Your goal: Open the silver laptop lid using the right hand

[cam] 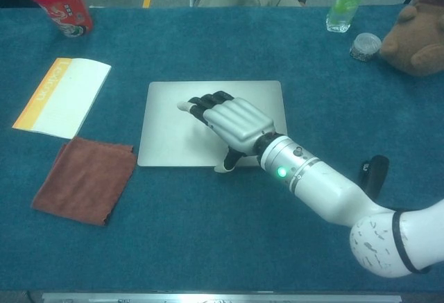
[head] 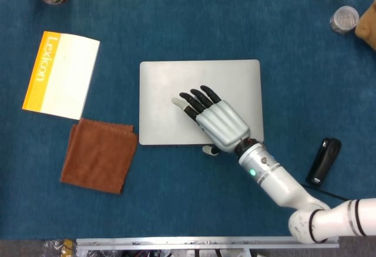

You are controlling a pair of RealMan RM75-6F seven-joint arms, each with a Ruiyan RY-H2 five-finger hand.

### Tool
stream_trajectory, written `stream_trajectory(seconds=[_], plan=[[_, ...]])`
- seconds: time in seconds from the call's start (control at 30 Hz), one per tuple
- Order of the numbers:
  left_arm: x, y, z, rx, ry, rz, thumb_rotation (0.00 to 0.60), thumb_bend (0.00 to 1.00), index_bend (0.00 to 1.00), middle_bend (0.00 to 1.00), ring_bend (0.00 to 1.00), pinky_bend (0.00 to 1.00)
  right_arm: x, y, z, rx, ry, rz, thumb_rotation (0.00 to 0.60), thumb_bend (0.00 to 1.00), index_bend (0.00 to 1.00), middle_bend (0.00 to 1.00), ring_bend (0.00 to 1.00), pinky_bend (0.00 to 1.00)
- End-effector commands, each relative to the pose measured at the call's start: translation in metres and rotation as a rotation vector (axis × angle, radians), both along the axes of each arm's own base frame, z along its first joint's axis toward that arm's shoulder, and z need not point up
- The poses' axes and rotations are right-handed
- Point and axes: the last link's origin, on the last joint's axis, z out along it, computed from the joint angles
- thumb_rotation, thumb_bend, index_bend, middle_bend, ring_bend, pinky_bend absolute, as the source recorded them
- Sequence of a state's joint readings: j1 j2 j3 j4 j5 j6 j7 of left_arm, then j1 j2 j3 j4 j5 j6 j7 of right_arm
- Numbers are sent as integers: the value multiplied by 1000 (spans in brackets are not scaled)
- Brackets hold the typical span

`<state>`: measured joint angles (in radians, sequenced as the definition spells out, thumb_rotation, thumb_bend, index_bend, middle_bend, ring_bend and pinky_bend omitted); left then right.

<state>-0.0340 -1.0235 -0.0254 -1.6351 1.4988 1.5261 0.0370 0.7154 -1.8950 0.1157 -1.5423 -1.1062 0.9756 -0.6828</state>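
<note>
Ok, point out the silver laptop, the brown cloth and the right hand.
silver laptop [head: 161,80]: head view, bare lid at its far left corner.
brown cloth [head: 98,156]: head view, middle of the fabric.
right hand [cam: 229,118]: chest view, back of the hand.

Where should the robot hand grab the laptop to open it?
Probably the lid's near edge, coming from the robot's side. The laptop lies flat and closed, so only that thin edge offers a lip. The right hand rests over the lid, thumb already down at that edge.

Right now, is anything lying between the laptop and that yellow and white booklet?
No. In the head view only bare blue tablecloth separates the silver laptop from the booklet; the brown cloth lies below that gap.
</note>
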Motion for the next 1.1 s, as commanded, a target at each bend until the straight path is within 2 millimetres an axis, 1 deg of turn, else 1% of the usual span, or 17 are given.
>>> stream_trajectory(seconds=[0.03,0.3,0.73,0.8,0.9,1.03,1.1], plan=[[-2,0,0,0,-2,5,579,459,204,138,96,83,2,0,-6,-5,19,14,600,0,50,67,0,36],[-7,0,1,-6,-14,9,580,459,204,134,96,83,8,-2,-21,-21,42,24,600,0,50,67,0,37],[-11,0,0,-12,-27,17,582,459,202,126,96,83,10,-6,-29,-35,57,18,600,4,50,67,0,37],[-12,-1,0,-13,-30,18,582,459,202,125,96,83,10,-6,-29,-34,58,20,600,40,50,67,0,37],[-13,-1,0,-15,-29,22,582,459,202,125,96,83,11,-6,-29,-36,59,27,600,145,47,67,0,36],[-16,0,-1,-17,-22,26,578,459,202,125,96,83,12,-7,-29,-43,66,39,600,254,39,68,0,37],[-17,1,-2,-19,-19,26,579,459,202,125,96,83,13,-7,-28,-47,68,47,600,282,37,67,0,37]])
